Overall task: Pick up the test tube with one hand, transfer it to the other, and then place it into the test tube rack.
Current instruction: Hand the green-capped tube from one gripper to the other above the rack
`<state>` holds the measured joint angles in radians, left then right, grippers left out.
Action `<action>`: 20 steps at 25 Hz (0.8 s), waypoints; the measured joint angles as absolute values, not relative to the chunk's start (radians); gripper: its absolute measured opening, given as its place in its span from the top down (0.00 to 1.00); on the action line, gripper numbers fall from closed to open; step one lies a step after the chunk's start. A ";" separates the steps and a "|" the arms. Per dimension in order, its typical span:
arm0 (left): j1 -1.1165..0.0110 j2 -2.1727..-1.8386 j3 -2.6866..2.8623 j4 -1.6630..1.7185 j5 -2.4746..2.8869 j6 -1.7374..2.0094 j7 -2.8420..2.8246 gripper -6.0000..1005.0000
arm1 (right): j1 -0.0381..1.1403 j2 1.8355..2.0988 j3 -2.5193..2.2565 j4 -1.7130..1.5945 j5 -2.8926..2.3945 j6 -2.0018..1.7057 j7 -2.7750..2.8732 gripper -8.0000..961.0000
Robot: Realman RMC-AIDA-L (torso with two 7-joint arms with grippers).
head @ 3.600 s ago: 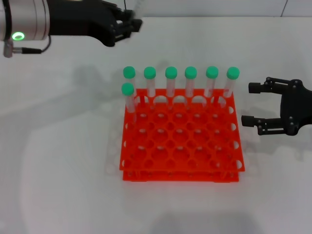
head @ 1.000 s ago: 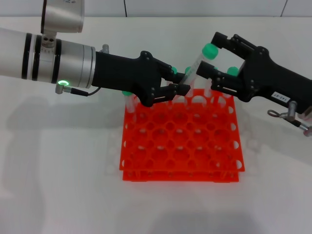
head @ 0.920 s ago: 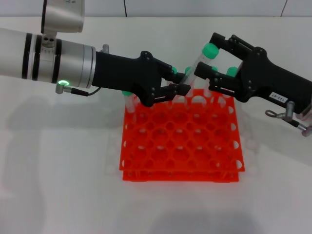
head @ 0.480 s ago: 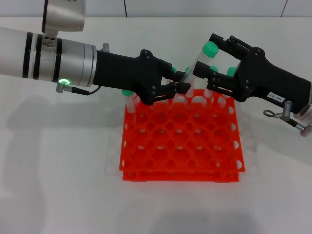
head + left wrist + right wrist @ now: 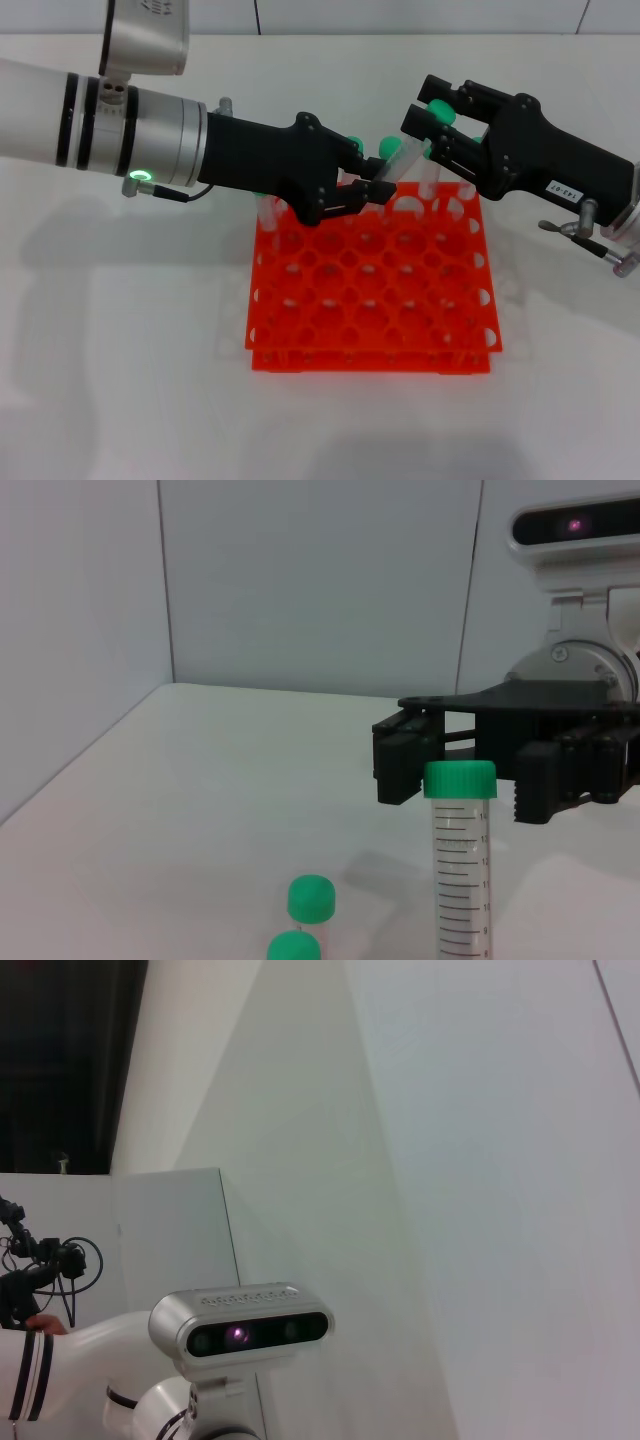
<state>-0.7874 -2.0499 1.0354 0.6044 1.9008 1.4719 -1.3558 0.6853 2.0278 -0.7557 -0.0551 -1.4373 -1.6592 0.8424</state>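
Observation:
My left gripper (image 5: 372, 190), black and unlabelled on the silver-white arm, is shut on the lower part of the test tube (image 5: 441, 110) and holds it tilted above the back edge of the orange-red rack (image 5: 370, 300). My right gripper (image 5: 420, 105), with the white label, has its jaws on either side of the tube's green cap. In the left wrist view the tube (image 5: 459, 860) stands between the right gripper's fingers (image 5: 400, 765), with a small gap on one side. The right wrist view shows no task object.
Several other green-capped tubes (image 5: 395, 148) stand in the rack's back row, partly hidden by both grippers; two of their caps (image 5: 311, 898) show in the left wrist view. The white table (image 5: 120, 350) surrounds the rack.
The right gripper's jaws have narrowed around the tube's cap. The left gripper, still holding the tube, has shifted slightly to the right.

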 joint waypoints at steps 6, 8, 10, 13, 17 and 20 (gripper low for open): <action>-0.787 -2.052 1.035 0.604 1.902 1.472 -1.354 0.78 | 0.690 2.028 -0.760 -0.052 -1.436 -1.653 0.844 0.62; -0.787 -2.053 1.036 0.604 1.902 1.472 -1.354 0.78 | 0.690 2.028 -0.761 -0.052 -1.436 -1.651 0.844 0.65; -0.787 -2.053 1.035 0.604 1.902 1.472 -1.355 0.78 | 0.689 2.028 -0.761 -0.051 -1.436 -1.648 0.844 0.67; -0.787 -2.057 1.035 0.605 1.903 1.470 -1.356 0.78 | 0.685 2.028 -0.759 -0.051 -1.434 -1.647 0.844 0.71; -0.787 -2.063 1.035 0.612 1.902 1.459 -1.361 0.77 | 0.680 2.028 -0.753 -0.051 -1.434 -1.650 0.845 0.72; -0.787 -2.071 1.035 0.614 1.902 1.451 -1.364 0.77 | 0.680 2.028 -0.752 -0.051 -1.434 -1.652 0.845 0.72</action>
<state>-0.7868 -2.0706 1.0354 0.6140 1.9018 1.4514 -1.3642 0.6796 2.0278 -0.7520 -0.0507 -1.4339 -1.6525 0.8449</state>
